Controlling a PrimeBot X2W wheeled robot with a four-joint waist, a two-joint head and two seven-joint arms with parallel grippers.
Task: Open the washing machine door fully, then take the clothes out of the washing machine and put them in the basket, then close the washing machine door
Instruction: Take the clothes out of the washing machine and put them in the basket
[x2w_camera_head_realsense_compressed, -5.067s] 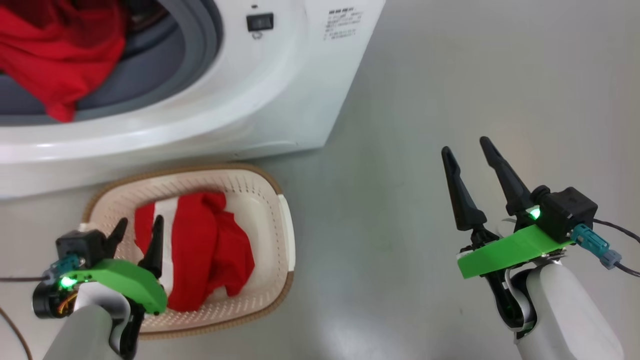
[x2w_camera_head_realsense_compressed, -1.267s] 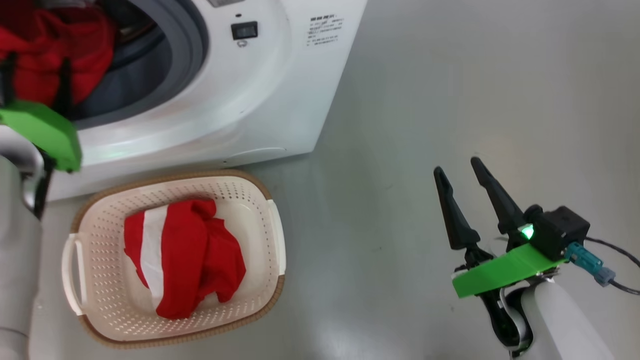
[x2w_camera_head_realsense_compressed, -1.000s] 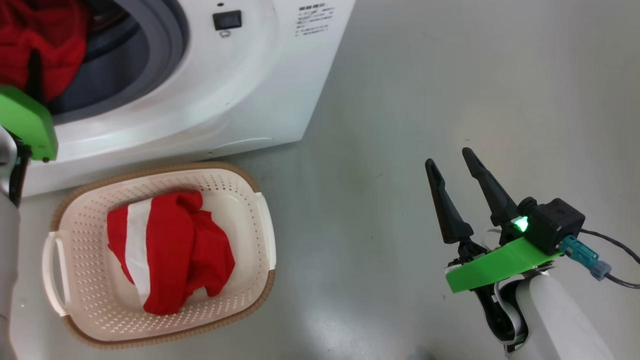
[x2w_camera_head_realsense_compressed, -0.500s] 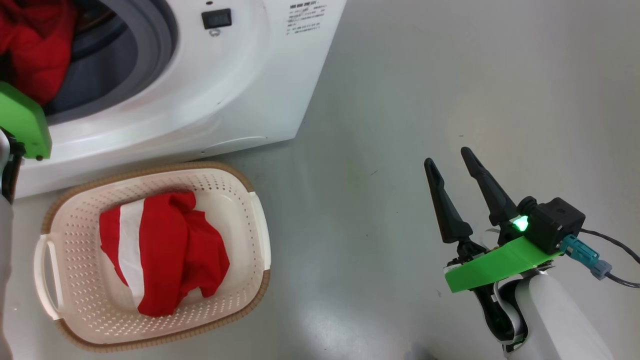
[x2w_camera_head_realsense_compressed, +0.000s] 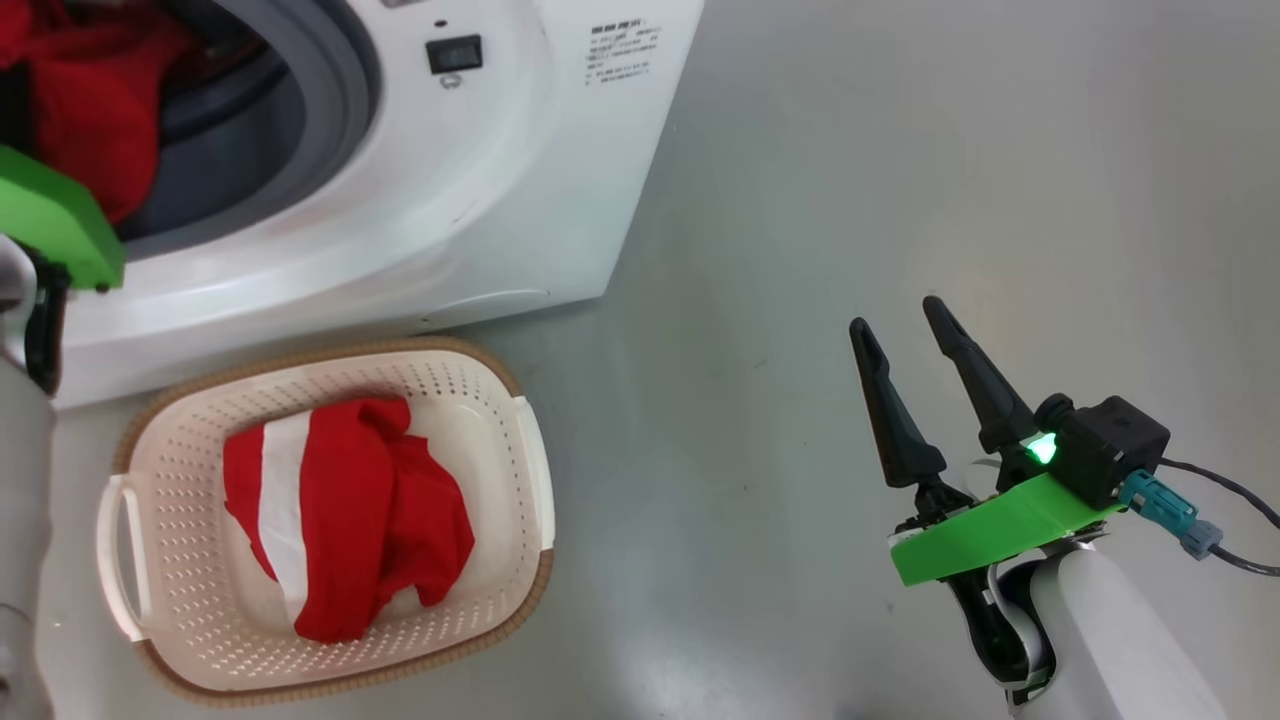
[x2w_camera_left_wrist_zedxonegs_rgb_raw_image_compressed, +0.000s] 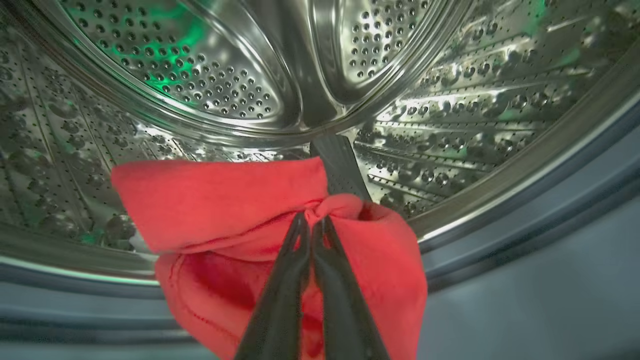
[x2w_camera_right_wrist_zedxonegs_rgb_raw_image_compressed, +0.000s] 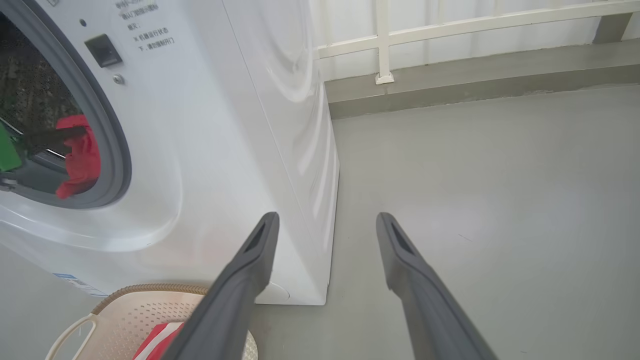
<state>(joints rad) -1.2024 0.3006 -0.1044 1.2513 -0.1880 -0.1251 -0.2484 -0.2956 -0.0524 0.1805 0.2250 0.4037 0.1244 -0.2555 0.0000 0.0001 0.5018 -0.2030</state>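
Inside the washing machine (x2w_camera_head_realsense_compressed: 480, 190) my left gripper (x2w_camera_left_wrist_zedxonegs_rgb_raw_image_compressed: 311, 225) is shut on a red garment (x2w_camera_left_wrist_zedxonegs_rgb_raw_image_compressed: 215, 200), which hangs lifted in front of the perforated steel drum (x2w_camera_left_wrist_zedxonegs_rgb_raw_image_compressed: 210, 75). In the head view that garment (x2w_camera_head_realsense_compressed: 95, 110) shows in the drum mouth above my left wrist's green mount (x2w_camera_head_realsense_compressed: 55, 230). Another red garment with a white stripe (x2w_camera_head_realsense_compressed: 340, 510) lies in the cream basket (x2w_camera_head_realsense_compressed: 520, 470) on the floor before the washer. My right gripper (x2w_camera_head_realsense_compressed: 895, 325) hovers open and empty over the floor to the right. The door is out of view.
The grey rubber gasket (x2w_camera_head_realsense_compressed: 340, 110) rings the drum mouth. Open grey floor (x2w_camera_head_realsense_compressed: 900, 150) lies to the washer's right. In the right wrist view a white railing (x2w_camera_right_wrist_zedxonegs_rgb_raw_image_compressed: 450, 25) stands behind the washer (x2w_camera_right_wrist_zedxonegs_rgb_raw_image_compressed: 225, 125), and the basket's rim (x2w_camera_right_wrist_zedxonegs_rgb_raw_image_compressed: 150, 290) shows below it.
My left arm has gone from over the basket up into the drum and shut on a red garment. The head camera has shifted slightly. The right arm has stayed still.
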